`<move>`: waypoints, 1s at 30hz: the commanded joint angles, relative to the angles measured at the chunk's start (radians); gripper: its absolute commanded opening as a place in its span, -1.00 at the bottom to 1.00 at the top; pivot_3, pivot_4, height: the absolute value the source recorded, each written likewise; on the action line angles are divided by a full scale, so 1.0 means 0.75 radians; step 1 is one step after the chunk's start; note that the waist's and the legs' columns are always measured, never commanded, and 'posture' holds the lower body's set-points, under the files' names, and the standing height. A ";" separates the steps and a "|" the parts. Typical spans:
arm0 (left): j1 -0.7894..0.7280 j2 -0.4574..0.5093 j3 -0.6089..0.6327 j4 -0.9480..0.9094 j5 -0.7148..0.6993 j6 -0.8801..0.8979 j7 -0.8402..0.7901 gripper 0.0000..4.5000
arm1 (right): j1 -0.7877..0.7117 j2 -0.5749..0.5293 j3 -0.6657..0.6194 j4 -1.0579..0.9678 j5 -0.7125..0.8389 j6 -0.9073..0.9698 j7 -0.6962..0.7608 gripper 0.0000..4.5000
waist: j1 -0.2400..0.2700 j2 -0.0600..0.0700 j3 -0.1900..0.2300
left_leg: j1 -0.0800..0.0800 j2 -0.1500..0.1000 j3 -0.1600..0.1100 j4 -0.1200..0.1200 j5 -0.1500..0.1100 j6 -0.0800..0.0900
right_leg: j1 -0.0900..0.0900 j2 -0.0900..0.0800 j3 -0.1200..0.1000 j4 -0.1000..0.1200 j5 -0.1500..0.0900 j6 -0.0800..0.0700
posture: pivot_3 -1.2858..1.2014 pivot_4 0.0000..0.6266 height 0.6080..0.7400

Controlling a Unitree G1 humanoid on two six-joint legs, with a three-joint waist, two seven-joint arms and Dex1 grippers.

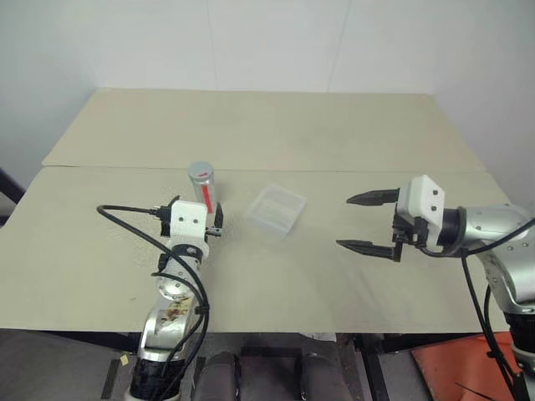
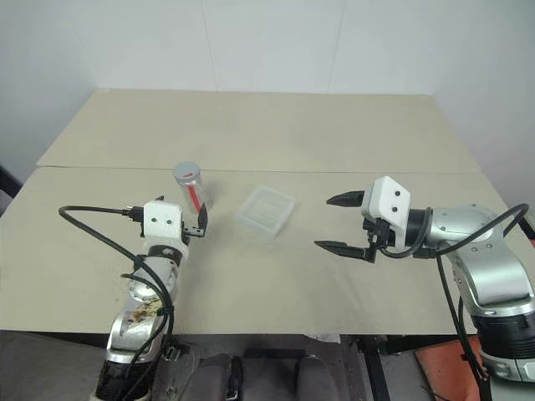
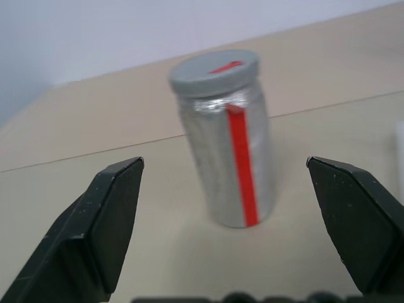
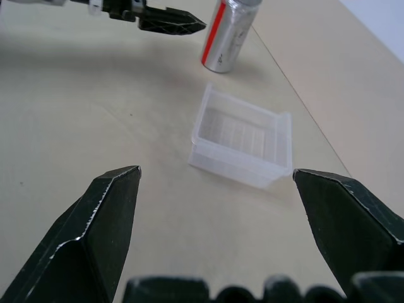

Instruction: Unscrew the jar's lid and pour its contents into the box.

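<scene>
Near the middle of the table (image 1: 351,284), well clear of every edge, the jar (image 1: 201,185) stood upright with the lid (image 3: 214,69) on it. The left gripper (image 3: 230,208) sat just short of the jar on the near side, jaws wide apart, touching nothing. The box (image 1: 276,210) lay just right of the jar, apart from it. The right gripper (image 1: 368,222) hovered right of the box, jaws spread and empty, bare tabletop between them and toward the near edge.
</scene>
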 commanded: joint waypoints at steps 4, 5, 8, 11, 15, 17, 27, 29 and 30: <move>-0.099 -0.031 0.001 0.078 0.033 -0.052 0.031 0.99 | -0.004 -0.030 -0.067 -0.052 0.031 -0.011 0.006 1.00 | 0.002 0.000 0.000 | 0.000 0.000 0.000 0.000 0.000 0.000 | 0.000 0.000 0.000 0.000 0.000 0.000 | 0.03 -0.52 1.00; -0.115 -0.037 0.000 0.099 0.031 -0.058 0.030 0.99 | -0.005 -0.032 -0.068 -0.049 0.033 -0.012 0.012 1.00 | 0.003 0.000 0.000 | 0.000 0.000 0.000 0.000 0.000 0.000 | 0.000 0.000 0.000 0.000 0.000 0.000 | 0.03 -0.52 1.00; -0.150 -0.056 -0.001 0.147 0.030 -0.074 0.029 0.99 | -0.014 -0.035 -0.064 -0.033 0.035 -0.017 0.031 1.00 | 0.002 0.000 0.000 | 0.000 -0.001 0.000 0.000 0.000 0.000 | 0.000 0.000 0.000 0.000 0.000 0.000 | 0.03 -0.52 1.00; -0.170 -0.067 -0.014 0.191 0.049 -0.093 0.039 0.99 | -0.028 -0.038 -0.057 -0.013 0.032 -0.027 0.053 1.00 | 0.002 0.000 0.000 | 0.000 -0.001 0.000 0.000 0.000 0.000 | 0.000 0.000 0.000 0.000 0.000 0.000 | 0.03 -0.52 1.00; -0.217 -0.073 -0.031 0.291 0.100 -0.130 0.086 0.99 | -0.055 -0.038 -0.058 -0.004 0.041 -0.027 0.073 1.00 | 0.001 0.000 0.000 | 0.000 -0.001 0.000 0.000 0.000 0.000 | 0.000 0.000 0.000 0.000 0.000 0.000 | 0.03 -0.52 1.00; -0.247 -0.091 -0.029 0.337 0.113 -0.130 0.116 0.99 | -0.062 -0.037 -0.058 -0.004 0.040 -0.025 0.074 1.00 | 0.002 0.000 0.000 | 0.000 -0.001 -0.001 0.000 0.000 0.000 | 0.000 0.000 0.000 0.000 0.000 0.000 | 0.03 -0.52 1.00; -0.387 -0.178 0.037 0.548 0.098 -0.142 0.261 0.99 | -0.053 -0.046 -0.083 -0.043 0.069 -0.010 0.070 1.00 | 0.002 -0.001 0.000 | -0.001 -0.002 -0.002 0.000 0.000 0.000 | 0.000 0.000 -0.001 -0.001 0.000 0.001 | 0.03 -0.52 1.00; -0.409 -0.191 0.055 0.592 0.087 -0.149 0.281 0.99 | -0.049 -0.051 -0.090 -0.047 0.074 -0.009 0.071 1.00 | 0.003 -0.001 0.000 | -0.001 -0.002 -0.001 0.000 0.000 0.000 | 0.000 -0.001 -0.001 -0.001 0.000 0.001 | 0.03 -0.52 1.00; -0.421 -0.201 0.067 0.615 0.079 -0.154 0.295 0.99 | -0.047 -0.052 -0.093 -0.050 0.076 -0.008 0.071 1.00 | 0.003 -0.001 0.000 | -0.001 -0.002 -0.001 0.000 0.000 0.000 | 0.000 -0.001 -0.001 -0.001 0.000 0.001 | 0.03 -0.52 1.00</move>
